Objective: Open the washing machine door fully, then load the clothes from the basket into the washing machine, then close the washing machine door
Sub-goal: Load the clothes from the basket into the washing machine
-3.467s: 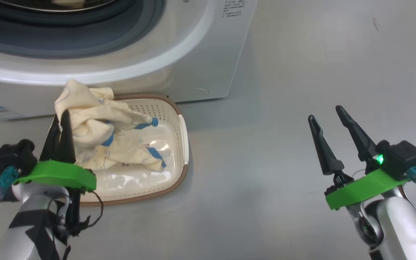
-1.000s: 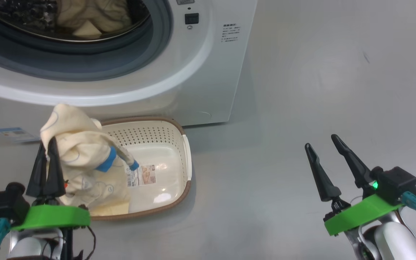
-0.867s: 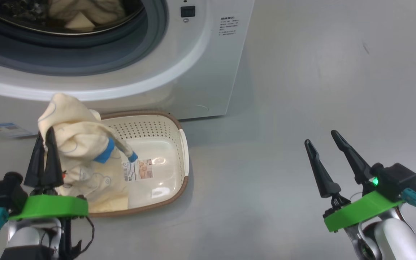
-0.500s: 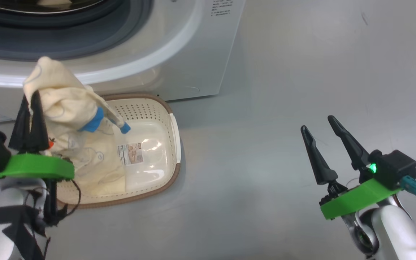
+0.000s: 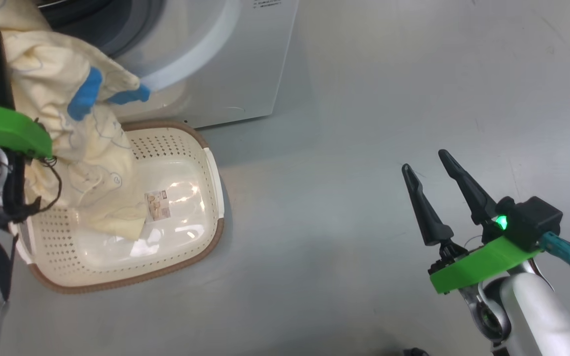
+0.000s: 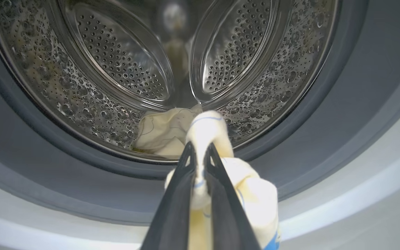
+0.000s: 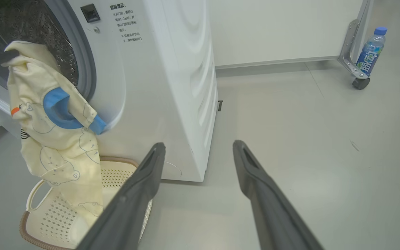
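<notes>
**Left tool holds a garment at the washer's mouth**

The left tool (image 6: 199,150) is clamped on a pale yellow garment (image 5: 79,148). Its two dark fingers are pressed almost together, with a fold of cloth bunched between and above the tips. In the left wrist view the tool points straight into the open drum (image 6: 116,69), and its tips sit just before the grey gasket (image 6: 359,86).

The garment hangs from the grip in front of the washer (image 5: 245,59). A blue cuff and blue trim show on the side that faces the right arm. Its lower end drops down into the basket (image 5: 131,283); I cannot tell whether it touches the basket's floor.

A second garment (image 6: 160,133), also pale yellow, lies low in the drum, behind the held one.

The basket stands on the floor (image 5: 364,148), just beside the foot of the washer. A sticker (image 5: 157,206) shows on its glossy bottom, next to the hanging cloth.

The right tool (image 5: 424,160) is well apart from the basket and the washer, above bare floor. Its fingers are spread wide with nothing between them.

In the right wrist view a bottle (image 7: 368,52) with a blue cap stands by a wheeled metal leg (image 7: 354,66), far across the floor.
</notes>
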